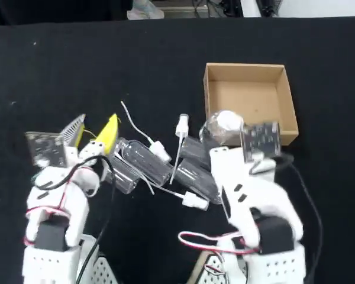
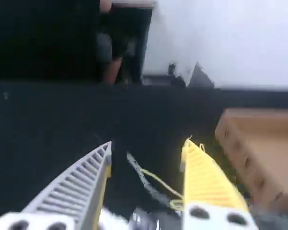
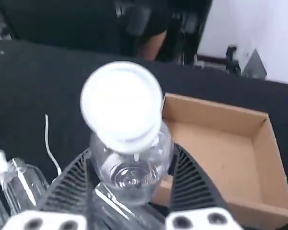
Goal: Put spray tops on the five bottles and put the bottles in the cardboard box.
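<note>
The right pincer (image 3: 129, 165) is clamped on a clear bottle (image 3: 134, 160), its black ribbed fingers (image 3: 67, 187) pressed to either side of the body. The bottle stands roughly upright in the grip, with a round white cap (image 3: 121, 103) on its upper end. From above, this right pincer (image 1: 223, 135) holds the bottle (image 1: 216, 131) at the near corner of the cardboard box (image 1: 245, 68). The box (image 3: 218, 115) sits on the table just ahead of the pincer and a little to its outer side, open side up.

The left pincer (image 1: 97, 122) hangs over the black table (image 1: 106, 65) with its jaws spread wide, one finger grey and ribbed, the other yellow, and nothing is caught between them. From its own wrist camera the left pincer (image 2: 148, 143) has dark tabletop ahead of it, and the box (image 2: 259, 143) lies off beyond the yellow finger's side.

Between the two pincers lies a heap of loose bottles (image 1: 143, 161), four as far as I can count, clear and lying on their sides, some touching one another. Three white spray tops (image 1: 182, 125) lie among them, each trailing a thin tube. One of those tubes runs out past the yellow finger of the left pincer.
</note>
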